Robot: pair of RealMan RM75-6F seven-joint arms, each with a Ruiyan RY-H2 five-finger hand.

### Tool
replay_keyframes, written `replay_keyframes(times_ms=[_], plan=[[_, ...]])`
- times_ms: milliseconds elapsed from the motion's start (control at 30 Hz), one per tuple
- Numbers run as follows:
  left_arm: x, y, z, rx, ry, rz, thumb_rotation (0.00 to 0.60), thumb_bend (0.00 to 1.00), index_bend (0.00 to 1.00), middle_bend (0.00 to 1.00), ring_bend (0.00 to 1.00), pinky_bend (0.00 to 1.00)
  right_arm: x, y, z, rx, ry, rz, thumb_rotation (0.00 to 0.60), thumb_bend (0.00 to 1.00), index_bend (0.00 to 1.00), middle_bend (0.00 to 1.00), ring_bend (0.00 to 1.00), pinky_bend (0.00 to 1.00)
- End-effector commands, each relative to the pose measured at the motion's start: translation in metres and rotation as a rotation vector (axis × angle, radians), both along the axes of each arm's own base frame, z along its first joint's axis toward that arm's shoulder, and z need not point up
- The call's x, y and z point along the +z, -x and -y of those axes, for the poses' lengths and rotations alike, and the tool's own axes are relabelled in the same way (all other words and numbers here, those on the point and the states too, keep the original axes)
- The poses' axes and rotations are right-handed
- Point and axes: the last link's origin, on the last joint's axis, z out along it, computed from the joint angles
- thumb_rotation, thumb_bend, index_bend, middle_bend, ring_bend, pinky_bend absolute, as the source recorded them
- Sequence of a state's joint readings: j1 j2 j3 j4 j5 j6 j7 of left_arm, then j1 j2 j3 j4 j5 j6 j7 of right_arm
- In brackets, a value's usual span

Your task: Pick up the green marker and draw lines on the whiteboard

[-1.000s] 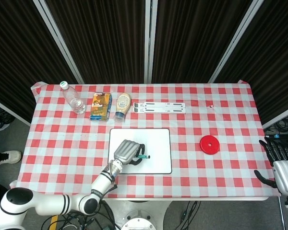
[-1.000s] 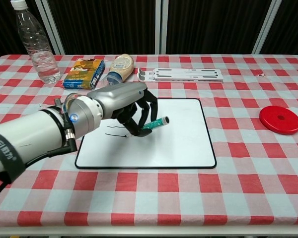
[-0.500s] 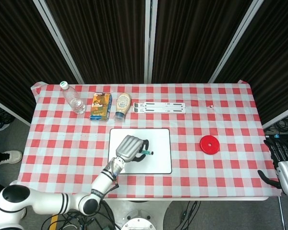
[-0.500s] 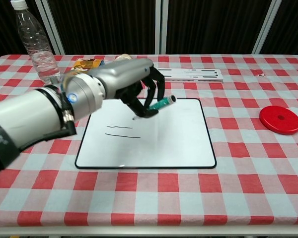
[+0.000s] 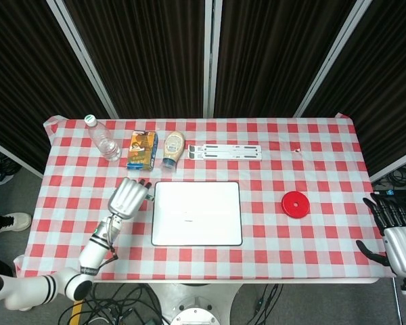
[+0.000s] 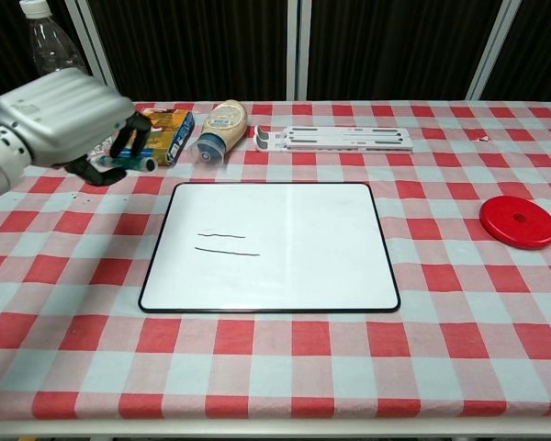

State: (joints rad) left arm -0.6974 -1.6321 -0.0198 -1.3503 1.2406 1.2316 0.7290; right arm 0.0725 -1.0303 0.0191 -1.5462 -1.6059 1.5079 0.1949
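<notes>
**Fingers curled round the green marker, left of the whiteboard**

Fingers (image 6: 119, 152) of the left hand (image 6: 69, 118) are seen curled inward, and the green marker (image 6: 129, 163) is gripped beneath them, its body lying roughly level with the tip pointed away from the board. From the head view the same hand (image 5: 128, 196) is found just beside the left edge of the whiteboard (image 5: 197, 213), above the checked tablecloth (image 5: 311, 169), and the marker itself is hidden under the knuckles there.

Two short dark lines (image 6: 225, 243) are shown on the whiteboard's left half, one above the other, roughly parallel. The board lies flat in the middle of the table, and nothing is resting on it.

Over on the far side, the right hand (image 5: 399, 237) is caught at the table's right edge, off the cloth, with its fingers spread apart and nothing held. It is out of the chest view altogether.

Behind the left hand, a water bottle (image 6: 48, 41) is partly covered by the hand's back in the chest view; an orange-and-blue box (image 6: 165, 129) and a squeeze bottle (image 6: 219, 127) lying on its side are lined up along the back. A flat white rack (image 6: 335, 139) is laid beyond the board's far edge. A red disc (image 6: 518, 221) is set well to the right of the board.
</notes>
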Motion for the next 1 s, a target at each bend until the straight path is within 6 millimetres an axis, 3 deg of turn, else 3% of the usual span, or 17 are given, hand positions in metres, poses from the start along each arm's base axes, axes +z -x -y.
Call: replay_keyframes(times_ms=[33, 500, 600, 733, 867, 1000], plan=[[-0.003, 0.025, 0.004, 0.033, -0.006, -0.09, 0.6, 0.43, 0.54, 0.53, 0.73, 0.87, 0.0, 0.0, 0.0, -0.001, -0.002, -0.001, 0.6, 0.15, 0.0, 0.0, 0.0, 0.0], [-0.017, 0.03, 0.006, 0.045, -0.017, -0.157, 0.6, 0.43, 0.48, 0.49, 0.72, 0.86, -0.001, 0.001, 0.001, -0.016, -0.004, -0.004, 0.6, 0.15, 0.0, 0.0, 0.0, 0.0], [-0.021, 0.029, 0.008, 0.051, -0.004, -0.169, 0.6, 0.43, 0.42, 0.47, 0.7, 0.85, -0.001, 0.001, 0.001, -0.019, -0.004, -0.005, 0.6, 0.15, 0.0, 0.0, 0.0, 0.0], [-0.022, 0.026, 0.01, 0.07, 0.006, -0.168, 0.6, 0.33, 0.2, 0.35, 0.65, 0.81, -0.001, 0.001, 0.002, -0.022, -0.004, -0.005, 0.6, 0.15, 0.0, 0.0, 0.0, 0.0], [-0.008, 0.016, 0.016, 0.105, -0.019, -0.056, 0.6, 0.24, 0.12, 0.27, 0.61, 0.79, 0.0, 0.002, 0.002, -0.026, -0.002, -0.008, 0.6, 0.15, 0.0, 0.0, 0.0, 0.0], [0.035, 0.015, 0.023, 0.226, -0.085, 0.262, 0.6, 0.2, 0.12, 0.26, 0.49, 0.76, 0.003, 0.004, 0.001, -0.039, 0.006, -0.011, 0.6, 0.15, 0.0, 0.0, 0.0, 0.0]])
